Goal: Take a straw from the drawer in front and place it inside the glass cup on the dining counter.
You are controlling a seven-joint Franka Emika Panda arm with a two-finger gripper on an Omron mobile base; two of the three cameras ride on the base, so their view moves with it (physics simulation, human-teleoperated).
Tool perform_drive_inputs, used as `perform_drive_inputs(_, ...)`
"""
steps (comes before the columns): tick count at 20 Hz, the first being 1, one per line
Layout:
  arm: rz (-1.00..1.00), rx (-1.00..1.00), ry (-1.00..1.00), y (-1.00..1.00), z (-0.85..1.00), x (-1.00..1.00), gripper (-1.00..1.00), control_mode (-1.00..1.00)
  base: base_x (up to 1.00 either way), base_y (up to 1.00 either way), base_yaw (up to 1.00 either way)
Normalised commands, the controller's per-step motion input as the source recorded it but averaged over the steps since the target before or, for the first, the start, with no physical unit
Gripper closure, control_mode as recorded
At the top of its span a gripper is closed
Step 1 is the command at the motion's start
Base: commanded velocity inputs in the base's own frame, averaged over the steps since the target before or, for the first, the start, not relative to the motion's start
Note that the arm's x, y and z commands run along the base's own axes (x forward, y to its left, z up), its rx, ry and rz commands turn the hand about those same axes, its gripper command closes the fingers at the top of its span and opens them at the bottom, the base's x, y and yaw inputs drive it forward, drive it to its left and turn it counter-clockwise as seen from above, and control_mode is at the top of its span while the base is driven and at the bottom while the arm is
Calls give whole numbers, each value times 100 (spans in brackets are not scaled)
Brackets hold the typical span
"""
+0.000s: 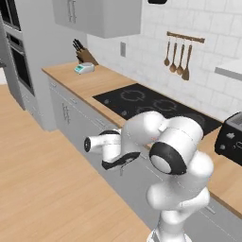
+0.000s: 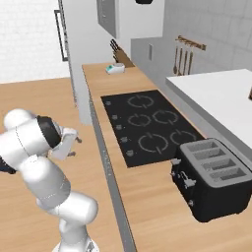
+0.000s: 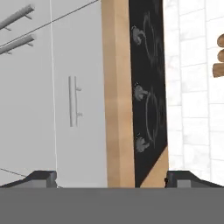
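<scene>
Gripper (image 3: 111, 178) stands wide open and empty, squared to the closed drawer (image 3: 78, 100) just ahead, its handle (image 3: 72, 101) reachable; straw presumably inside, unseen.

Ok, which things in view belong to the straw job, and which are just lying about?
Job: drawer, shut; gripper, open, facing it.
Lying about: hob, toaster, knife block, hanging utensils.

toaster (image 2: 212, 178) right of hob (image 2: 149, 127) — on counter (image 2: 147, 211)
</scene>
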Motion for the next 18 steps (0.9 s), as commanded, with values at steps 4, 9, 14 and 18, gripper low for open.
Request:
perform_drive_inputs(4,0,-35,0,3,-72,44,-100,-100,0,0,0)
perform_drive_inputs(9,-4,-14,2,-18,-60,19,-100,-100,0,0,0)
perform_drive_inputs(14,-13,-5,0,-59,-48,1,-100,-100,0,0,0)
perform_drive_inputs(18,-9,0,0,-64,-35,20,-100,-100,0,0,0)
